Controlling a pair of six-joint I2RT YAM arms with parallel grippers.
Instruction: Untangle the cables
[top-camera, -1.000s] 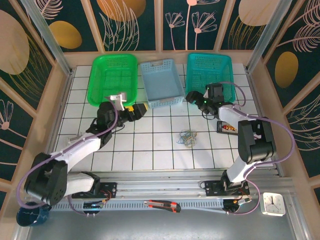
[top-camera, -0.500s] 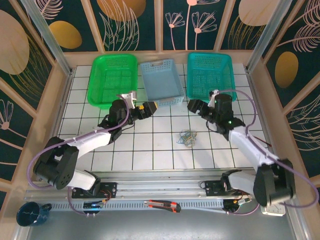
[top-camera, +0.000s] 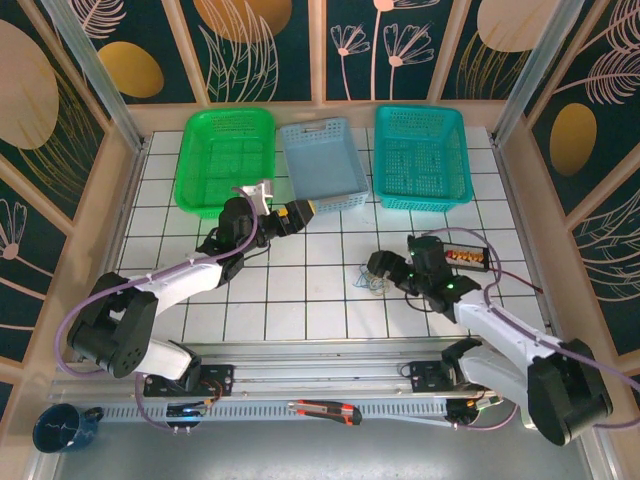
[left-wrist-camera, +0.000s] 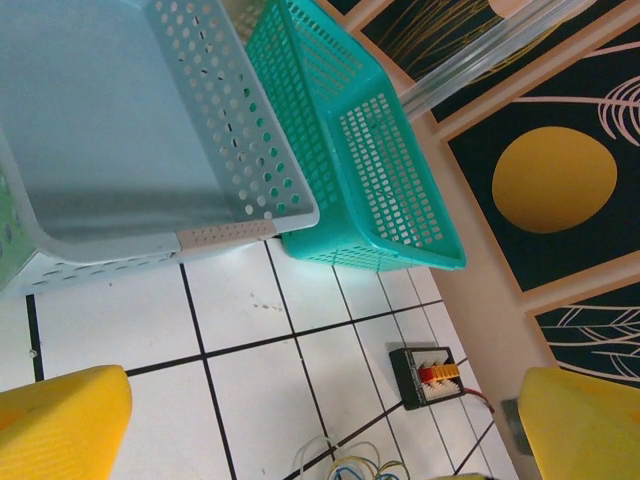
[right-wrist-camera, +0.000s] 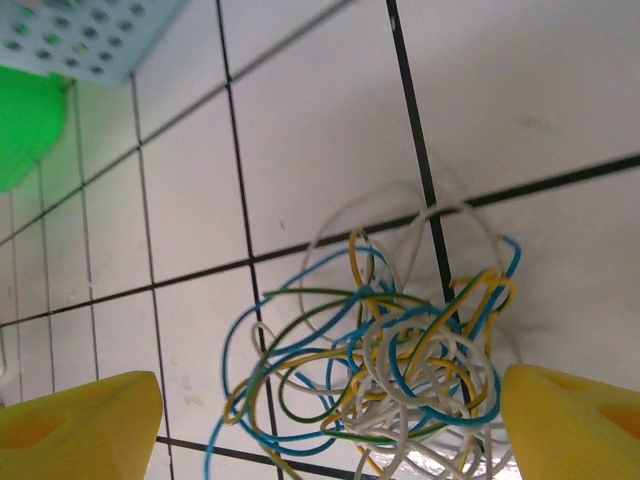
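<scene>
Cables (top-camera: 377, 277) lie knotted on the surface (top-camera: 300, 295), right of centre; right gripper (right-wrist-camera: 325, 422) spread just above them; left gripper (top-camera: 300, 212) spread, apart, just left of centre. Closing here could seize the whole clump and tighten it; a one-armed pull may only drag it.

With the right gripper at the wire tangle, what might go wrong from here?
The open right gripper flanks the whole tangle of thin blue, yellow, white and green cables; closing may pinch the clump, not one wire. The open left gripper is apart, by the light blue perforated basket; unanchored, the tangle may lift whole.
</scene>
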